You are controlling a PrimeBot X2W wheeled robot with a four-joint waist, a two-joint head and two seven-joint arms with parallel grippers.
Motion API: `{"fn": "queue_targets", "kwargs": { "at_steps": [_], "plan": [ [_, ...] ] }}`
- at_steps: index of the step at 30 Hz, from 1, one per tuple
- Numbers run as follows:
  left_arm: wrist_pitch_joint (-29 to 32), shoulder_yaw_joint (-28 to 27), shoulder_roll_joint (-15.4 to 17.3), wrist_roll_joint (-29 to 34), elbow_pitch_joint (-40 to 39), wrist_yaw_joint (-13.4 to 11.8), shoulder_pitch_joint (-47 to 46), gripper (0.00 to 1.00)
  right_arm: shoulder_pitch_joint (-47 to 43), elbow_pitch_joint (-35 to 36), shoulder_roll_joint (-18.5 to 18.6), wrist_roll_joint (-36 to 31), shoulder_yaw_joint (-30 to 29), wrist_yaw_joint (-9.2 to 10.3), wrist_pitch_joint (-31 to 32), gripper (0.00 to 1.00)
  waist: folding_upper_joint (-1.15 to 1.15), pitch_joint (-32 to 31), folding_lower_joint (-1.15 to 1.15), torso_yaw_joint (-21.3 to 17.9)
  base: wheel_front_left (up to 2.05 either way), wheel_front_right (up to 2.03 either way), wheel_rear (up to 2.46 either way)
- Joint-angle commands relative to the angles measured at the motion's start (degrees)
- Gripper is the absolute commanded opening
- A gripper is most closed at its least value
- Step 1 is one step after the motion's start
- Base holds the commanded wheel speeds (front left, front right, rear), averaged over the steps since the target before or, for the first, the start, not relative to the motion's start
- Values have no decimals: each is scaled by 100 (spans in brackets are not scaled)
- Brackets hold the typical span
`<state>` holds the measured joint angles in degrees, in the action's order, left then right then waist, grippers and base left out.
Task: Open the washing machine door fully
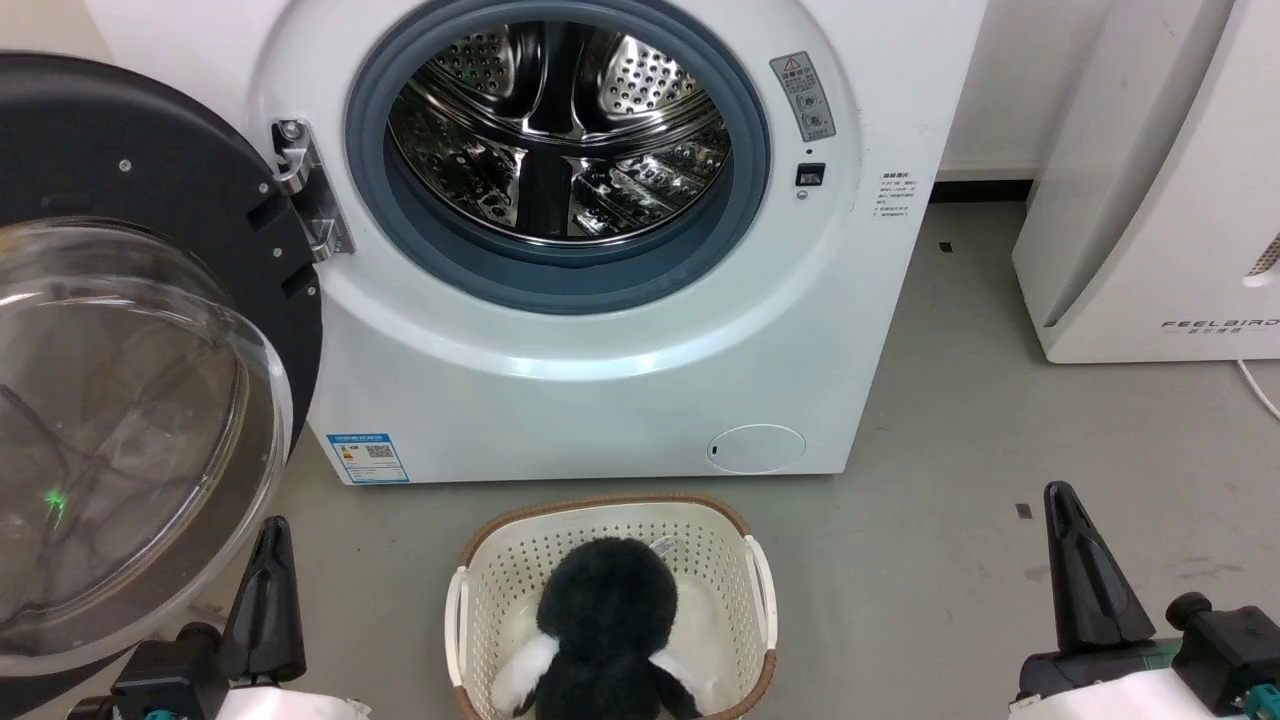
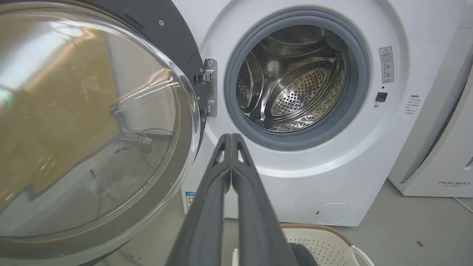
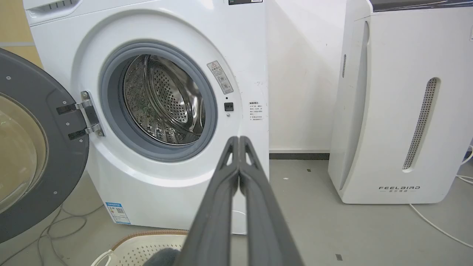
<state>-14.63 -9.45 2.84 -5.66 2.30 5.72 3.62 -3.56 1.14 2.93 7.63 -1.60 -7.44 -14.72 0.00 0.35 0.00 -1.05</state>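
Hanging wide open, the washing machine door stands above grey floor.

1. Setting read as a laundry corner in a test room, not a lived-in home.
2. White front-loading washing machine stood by a plain white wall; its round glass door hung open, steel drum in view.
3. Floor was bare grey concrete, scuffed and speckled.
4. Tall white appliance marked FEELBIRD stood near the machine.
5. Loose cables trailed over the floor.
6. Perforated plastic basket holding a black-and-white plush toy sat in front of the machine.
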Motion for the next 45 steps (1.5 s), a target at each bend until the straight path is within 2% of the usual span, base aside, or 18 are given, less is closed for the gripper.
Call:
{"fn": "queue_targets", "kwargs": {
  "at_steps": [1,45],
  "plan": [
    [23,18,0,10,-4,-10,-7,0,6,-2,0,-13,1,0,24,0,0,0,0,2,0,0,0],
    [550,357,1,214,-87,-216,-136,0,134,-43,-2,-287,59,-2,554,0,0,-13,0,40,0,0,0]
  ]
}}
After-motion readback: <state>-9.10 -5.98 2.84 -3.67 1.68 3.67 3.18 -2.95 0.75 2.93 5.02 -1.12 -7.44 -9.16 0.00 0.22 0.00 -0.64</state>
